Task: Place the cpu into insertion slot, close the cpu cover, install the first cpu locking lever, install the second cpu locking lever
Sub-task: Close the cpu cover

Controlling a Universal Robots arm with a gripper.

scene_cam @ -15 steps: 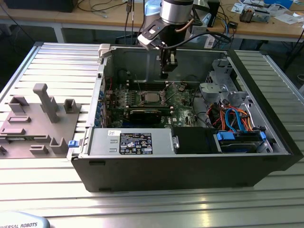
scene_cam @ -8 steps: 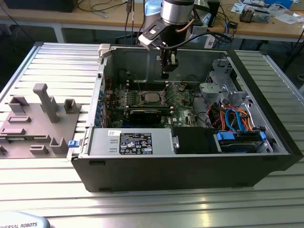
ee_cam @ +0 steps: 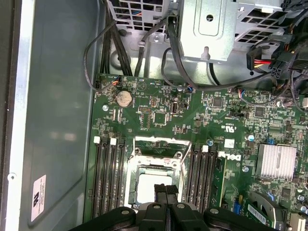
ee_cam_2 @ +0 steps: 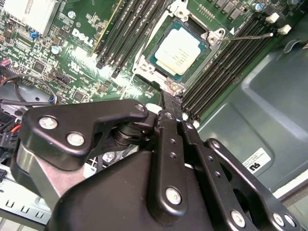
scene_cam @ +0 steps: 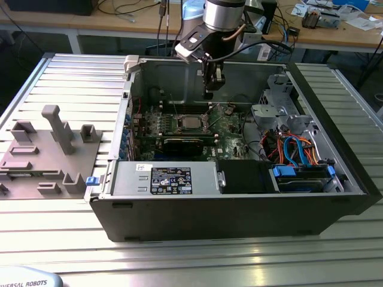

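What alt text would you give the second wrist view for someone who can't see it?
A small square chip with a shiny silver metal top sits inside the silvery metal frame of its socket on a green circuit board, long black memory slots on either side. The black gripper, fingers together, looms in the foreground with its tip near the frame's corner.

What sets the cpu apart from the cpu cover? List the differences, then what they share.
The cpu is a solid square with a smooth top; the cpu cover is a frame with a square window. The cpu sits in the middle; the cpu cover rims it. The cpu is smaller than the cpu cover. Both are silvery metal, between the memory slots.
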